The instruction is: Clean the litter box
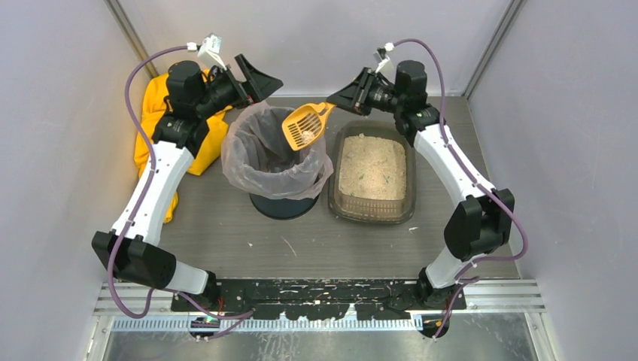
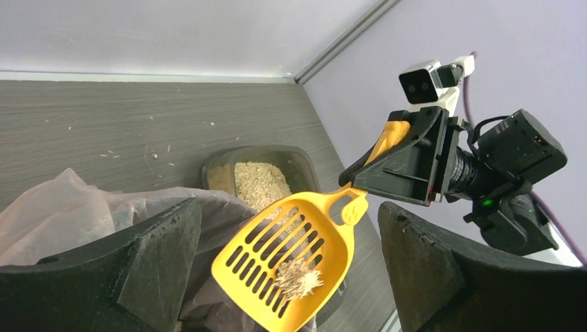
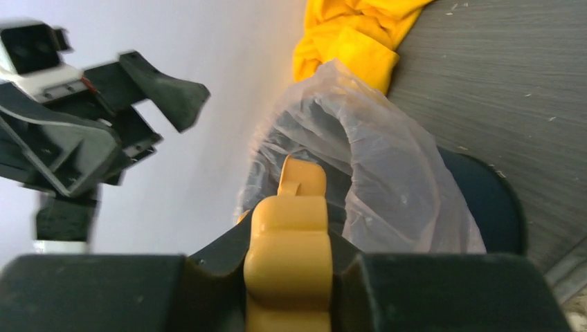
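Aloft, right tool (image 1: pixel 338 103) clamps scoop (image 1: pixel 302 128) above bagged bin (image 1: pixel 254 164); left tool (image 1: pixel 259 80) agape; litter box (image 1: pixel 372 215) beside.

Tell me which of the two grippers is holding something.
The right gripper: it is shut on the handle of the yellow scoop, held over the lined bin. The left gripper is wide open and empty.

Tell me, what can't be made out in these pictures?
- Top view: the bin bottom, hidden by its crumpled liner and the scoop.
- Right wrist view: the scoop's slotted end, behind its handle and the right claw.
- Left wrist view: the clump on the scoop, too small to tell waste from litter.
- Top view: part of the yellow cloth, covered by the left arm.
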